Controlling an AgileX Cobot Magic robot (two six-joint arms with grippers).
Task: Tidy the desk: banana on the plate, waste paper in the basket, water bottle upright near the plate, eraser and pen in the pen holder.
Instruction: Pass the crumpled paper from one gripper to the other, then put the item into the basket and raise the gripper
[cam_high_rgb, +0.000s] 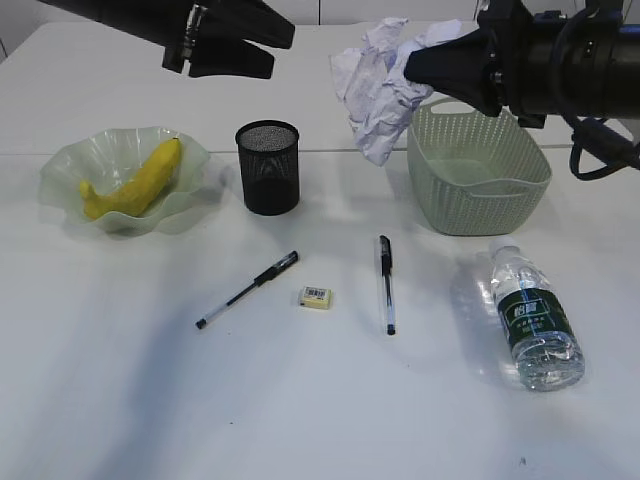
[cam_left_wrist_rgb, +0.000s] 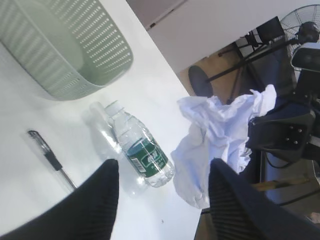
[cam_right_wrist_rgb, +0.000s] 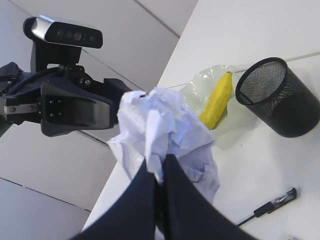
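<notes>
1. Because the waste paper (cam_high_rgb: 378, 85) belongs in the basket (cam_high_rgb: 478, 190), the right gripper (cam_right_wrist_rgb: 159, 172) is clamped tight on a fold of the crumpled sheet and holds it in the air in the upper middle of the exterior view, just to the left of the basket's near rim and not yet over its opening — in my judgement it needs to carry the paper further right before letting go.
2. The pinch sits on a thin fold, so most of the paper hangs loose below and beside the jaws; a loose corner could catch the basket rim.
3. The left gripper (cam_high_rgb: 262, 45) hovers in the upper left of the exterior view with its jaws apart and nothing between them; its wrist view shows both pads (cam_left_wrist_rgb: 95, 200) spread wide with the paper just beyond them.
4. Below that gripper, at left, the banana (cam_high_rgb: 140, 180) already lies in the plate (cam_high_rgb: 60, 170), so that part looks finished.
5. The pen holder (cam_high_rgb: 268, 167) stands upright in the middle, empty as far as its mesh shows.
6. Lower centre of the table: two pens (cam_high_rgb: 248, 290) (cam_high_rgb: 386, 283) lie flat with the eraser (cam_high_rgb: 315, 297) between them — all untouched.
7. At lower right the water bottle (cam_high_rgb: 533, 320) lies on its side, well apart from the plate.
</notes>
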